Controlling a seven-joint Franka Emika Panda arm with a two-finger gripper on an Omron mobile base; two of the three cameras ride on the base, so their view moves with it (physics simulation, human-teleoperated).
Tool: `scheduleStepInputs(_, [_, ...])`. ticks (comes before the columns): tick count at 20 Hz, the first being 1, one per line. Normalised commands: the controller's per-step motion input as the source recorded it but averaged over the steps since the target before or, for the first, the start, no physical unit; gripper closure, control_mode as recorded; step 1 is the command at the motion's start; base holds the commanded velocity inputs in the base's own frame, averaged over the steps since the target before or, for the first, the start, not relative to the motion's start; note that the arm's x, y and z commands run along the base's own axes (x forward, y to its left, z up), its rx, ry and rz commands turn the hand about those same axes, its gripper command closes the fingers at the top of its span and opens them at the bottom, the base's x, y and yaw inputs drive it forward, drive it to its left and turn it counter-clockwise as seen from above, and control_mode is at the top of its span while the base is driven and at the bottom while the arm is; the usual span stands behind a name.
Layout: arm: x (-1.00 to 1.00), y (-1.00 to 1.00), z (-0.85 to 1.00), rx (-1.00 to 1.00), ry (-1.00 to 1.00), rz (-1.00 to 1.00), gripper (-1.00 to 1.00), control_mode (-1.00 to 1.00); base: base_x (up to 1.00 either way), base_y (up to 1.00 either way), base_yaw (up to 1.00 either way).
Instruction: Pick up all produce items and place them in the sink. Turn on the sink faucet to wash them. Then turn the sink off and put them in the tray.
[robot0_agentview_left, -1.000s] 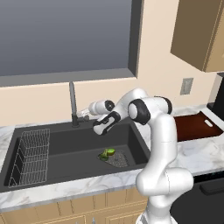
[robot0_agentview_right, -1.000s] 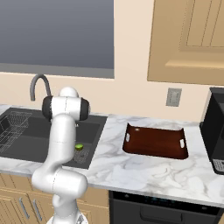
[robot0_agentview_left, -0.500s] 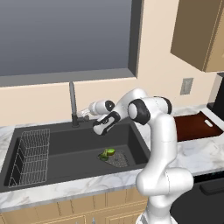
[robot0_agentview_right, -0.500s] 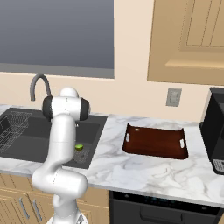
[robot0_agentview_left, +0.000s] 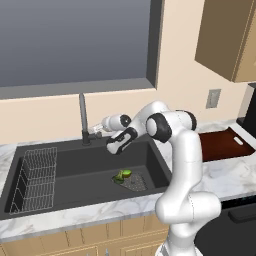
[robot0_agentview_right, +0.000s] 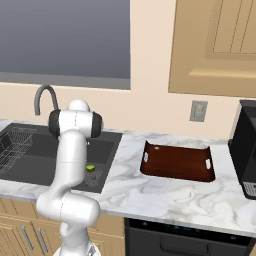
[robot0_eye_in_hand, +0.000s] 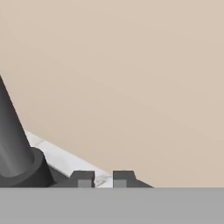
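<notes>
Just beside the clenched, empty pincer (robot0_eye_in_hand: 103, 177), the sink faucet (robot0_agentview_left: 83, 119) lever should be nudged sideways gently, produce items (robot0_agentview_left: 123, 175) lying below in the sink (robot0_agentview_left: 75, 172).

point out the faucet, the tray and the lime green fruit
tall thin dark metal faucet (robot0_agentview_left: 82, 116), left base view, upright stem
flat dark reddish-brown tray (robot0_agentview_right: 177, 163), right base view, bare floor
small round lime-green fruit (robot0_agentview_left: 126, 173), left base view, top

White rounded arm (robot0_agentview_left: 182, 165), dark joints, small dark pincer (robot0_eye_in_hand: 103, 178) tips.
</notes>
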Motion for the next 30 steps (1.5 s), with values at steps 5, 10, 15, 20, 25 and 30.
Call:
scheduleStepInputs(5, [0.00,-0.10,-0.13,0.01,0.12,0.00,1.00,-1.00,0.00,0.00,0.00])
scheduleStepInputs(10, [0.00,-0.22,-0.17,0.03,0.17,0.00,1.00,-1.00,0.00,0.00,0.00])
scheduleStepInputs(15, [0.00,-0.26,-0.19,0.04,0.10,0.00,1.00,-1.00,0.00,0.00,0.00])
scheduleStepInputs(20, [0.00,-0.34,-0.15,0.04,0.03,0.00,1.00,-1.00,0.00,0.00,0.00])
scheduleStepInputs(25, [-0.01,-0.43,-0.21,0.03,0.00,0.00,1.00,-1.00,0.00,0.00,0.00])
scheduleStepInputs(30, [0.00,-0.45,-0.28,0.00,0.00,0.00,1.00,-1.00,0.00,0.00,0.00])
